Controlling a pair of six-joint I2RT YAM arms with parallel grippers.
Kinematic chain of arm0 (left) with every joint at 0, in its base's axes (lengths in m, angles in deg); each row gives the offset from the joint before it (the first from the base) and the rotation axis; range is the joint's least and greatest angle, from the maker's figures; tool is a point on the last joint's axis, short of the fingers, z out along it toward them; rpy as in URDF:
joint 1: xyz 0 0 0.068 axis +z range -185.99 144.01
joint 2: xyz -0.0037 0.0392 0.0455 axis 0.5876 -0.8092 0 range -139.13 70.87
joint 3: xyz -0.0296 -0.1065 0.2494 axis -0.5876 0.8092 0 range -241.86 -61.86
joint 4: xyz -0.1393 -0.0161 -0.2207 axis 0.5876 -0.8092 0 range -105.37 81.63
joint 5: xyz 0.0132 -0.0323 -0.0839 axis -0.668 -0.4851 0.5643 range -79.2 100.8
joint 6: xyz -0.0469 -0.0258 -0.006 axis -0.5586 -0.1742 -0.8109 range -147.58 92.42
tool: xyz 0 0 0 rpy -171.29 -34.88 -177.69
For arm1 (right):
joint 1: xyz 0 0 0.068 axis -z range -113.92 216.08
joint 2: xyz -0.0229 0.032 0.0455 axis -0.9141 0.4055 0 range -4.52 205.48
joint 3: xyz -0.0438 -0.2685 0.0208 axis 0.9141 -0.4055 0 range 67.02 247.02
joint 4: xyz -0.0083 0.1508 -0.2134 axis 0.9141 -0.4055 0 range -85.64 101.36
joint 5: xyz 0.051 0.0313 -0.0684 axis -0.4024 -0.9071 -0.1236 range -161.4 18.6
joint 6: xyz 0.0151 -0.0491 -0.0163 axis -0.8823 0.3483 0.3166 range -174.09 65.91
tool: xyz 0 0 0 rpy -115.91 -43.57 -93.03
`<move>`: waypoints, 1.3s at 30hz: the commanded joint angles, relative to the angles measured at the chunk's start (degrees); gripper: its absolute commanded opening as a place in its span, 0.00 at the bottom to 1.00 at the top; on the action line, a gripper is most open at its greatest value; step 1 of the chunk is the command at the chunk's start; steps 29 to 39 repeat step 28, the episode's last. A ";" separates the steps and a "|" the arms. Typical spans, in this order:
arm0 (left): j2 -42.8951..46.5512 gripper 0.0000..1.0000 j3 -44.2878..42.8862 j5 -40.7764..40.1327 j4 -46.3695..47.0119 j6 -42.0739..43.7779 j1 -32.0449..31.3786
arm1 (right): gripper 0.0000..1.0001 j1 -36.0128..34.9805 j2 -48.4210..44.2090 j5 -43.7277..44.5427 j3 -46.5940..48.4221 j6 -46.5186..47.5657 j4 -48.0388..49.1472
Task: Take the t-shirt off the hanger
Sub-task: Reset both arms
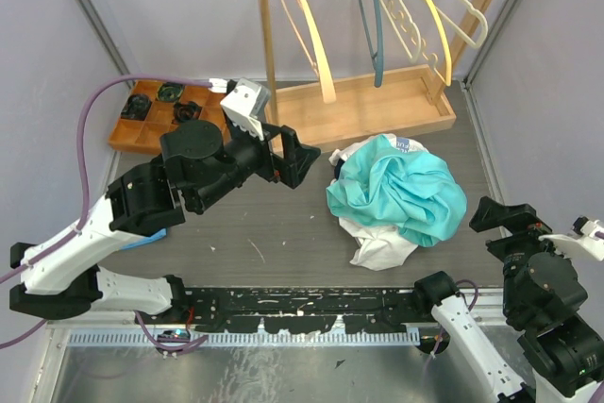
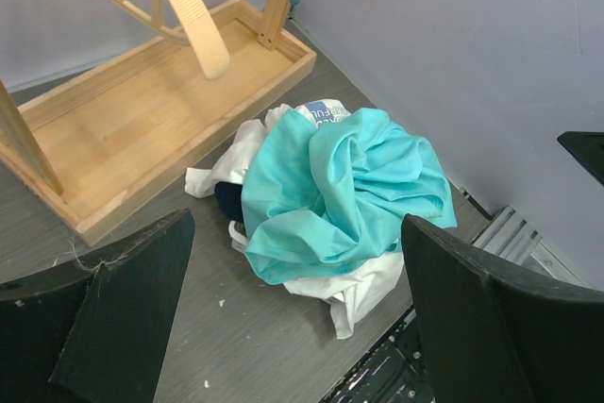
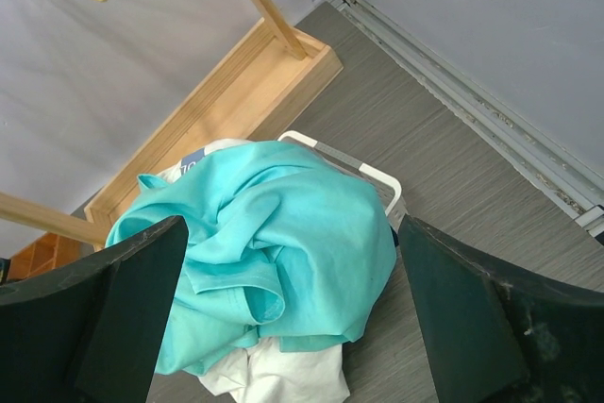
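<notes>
A teal t-shirt lies crumpled on top of a clothes pile right of the table's centre, off any hanger. Several bare hangers hang from the wooden rack's rod at the back. My left gripper hovers just left of the pile, open and empty, pointing at the shirt. Near the front right edge, my right gripper is open and empty too, held to the right of the shirt and apart from it.
White garments lie under the teal shirt, over a white-rimmed basket. The rack's wooden base tray stands behind the pile. An orange compartment tray sits at the back left. Grey walls close in both sides.
</notes>
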 commanded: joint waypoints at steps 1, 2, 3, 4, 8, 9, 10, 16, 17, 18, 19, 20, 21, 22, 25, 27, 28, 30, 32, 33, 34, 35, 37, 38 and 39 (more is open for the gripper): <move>0.17 0.98 0.67 0.60 2.88 -0.50 -0.16 | 1.00 0.24 -0.19 -0.23 1.04 -0.40 0.76; 0.30 0.98 0.97 0.63 3.03 -0.50 -0.16 | 1.00 0.24 -0.32 -0.17 0.99 -0.40 0.70; 0.44 0.98 1.23 0.60 3.28 -0.50 -0.16 | 1.00 0.29 -0.38 -0.05 1.12 -0.40 0.66; 0.66 0.98 1.50 0.63 3.46 -0.57 -0.16 | 1.00 0.24 -0.48 0.03 1.15 -0.32 0.58; 0.87 0.98 1.90 0.68 3.54 -0.70 -0.16 | 1.00 0.22 -0.52 0.03 1.36 -0.31 0.49; 0.83 0.98 2.03 0.72 3.52 -0.74 -0.15 | 1.00 0.23 -0.51 -0.02 1.40 -0.31 0.46; 0.87 0.98 2.03 0.73 3.54 -0.76 -0.16 | 1.00 0.25 -0.48 -0.10 1.36 -0.39 0.44; 0.93 0.98 2.13 0.82 3.55 -0.95 -0.21 | 1.00 0.24 -0.44 -0.29 1.45 -0.45 0.49; 0.98 0.98 2.19 0.82 3.49 -1.02 -0.17 | 1.00 0.27 -0.44 -0.31 1.40 -0.48 0.49; 1.06 0.98 2.24 0.82 3.47 -1.10 -0.15 | 1.00 0.24 -0.39 -0.30 1.47 -0.49 0.50; 1.17 0.98 2.33 0.82 3.51 -1.11 -0.17 | 1.00 0.24 -0.43 -0.29 1.44 -0.49 0.50; 1.36 0.98 2.44 0.80 3.49 -1.19 -0.12 | 1.00 0.22 -0.42 -0.29 1.37 -0.47 0.48; 1.44 0.98 2.53 0.69 3.51 -1.21 -0.16 | 1.00 0.21 -0.40 -0.35 1.40 -0.53 0.47; 1.51 0.98 2.63 0.65 3.51 -1.20 -0.16 | 1.00 0.23 -0.38 -0.38 1.41 -0.49 0.50; 1.68 0.98 2.69 0.51 3.33 -1.28 -0.16 | 1.00 0.22 -0.35 -0.54 1.41 -0.49 0.61; 1.69 0.98 2.65 0.52 3.26 -1.44 -0.16 | 1.00 0.22 -0.24 -0.63 1.34 -0.49 0.72; 1.72 0.98 2.69 0.55 3.22 -1.53 -0.17 | 1.00 0.23 -0.19 -0.62 1.31 -0.49 0.81; 1.72 0.98 2.69 0.55 3.22 -1.53 -0.17 | 1.00 0.23 -0.19 -0.62 1.31 -0.49 0.81; 1.72 0.98 2.69 0.55 3.22 -1.53 -0.17 | 1.00 0.23 -0.19 -0.62 1.31 -0.49 0.81; 1.72 0.98 2.69 0.55 3.22 -1.53 -0.17 | 1.00 0.23 -0.19 -0.62 1.31 -0.49 0.81; 1.72 0.98 2.69 0.55 3.22 -1.53 -0.17 | 1.00 0.23 -0.19 -0.62 1.31 -0.49 0.81; 1.72 0.98 2.69 0.55 3.22 -1.53 -0.17 | 1.00 0.23 -0.19 -0.62 1.31 -0.49 0.81; 1.72 0.98 2.69 0.55 3.22 -1.53 -0.17 | 1.00 0.23 -0.19 -0.62 1.31 -0.49 0.81; 1.72 0.98 2.69 0.55 3.22 -1.53 -0.17 | 1.00 0.23 -0.19 -0.62 1.31 -0.49 0.81; 1.72 0.98 2.69 0.55 3.22 -1.53 -0.17 | 1.00 0.23 -0.19 -0.62 1.31 -0.49 0.81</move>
